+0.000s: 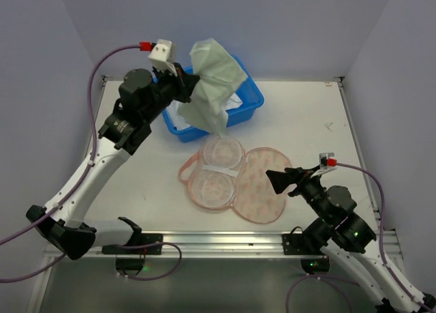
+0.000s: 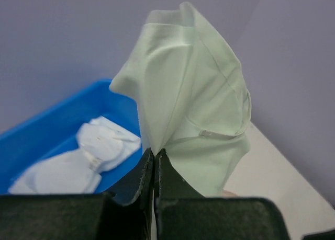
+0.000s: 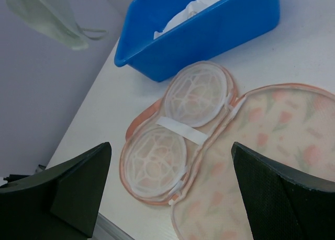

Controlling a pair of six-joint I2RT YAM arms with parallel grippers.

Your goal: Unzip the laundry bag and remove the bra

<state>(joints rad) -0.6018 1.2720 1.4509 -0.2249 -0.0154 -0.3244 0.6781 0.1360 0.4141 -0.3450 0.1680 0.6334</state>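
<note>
My left gripper has its fingers pressed together on a fold of the bra. The bra hangs in the air above the blue bin at the far edge of the bench, well apart from the laundry bag. The pinch takes one edge of the fabric so that, as I judge it, the cups drape freely and can be lowered into the bin, which contains white padded items. The laundry bag lies unzipped and spread flat toward the near edge, mesh domes up on the left, floral half on the right. My right gripper has its fingers wide apart and grips nothing, poised at the bag's right edge, idle well above the table. Removal looks complete; only the release is left.
</note>
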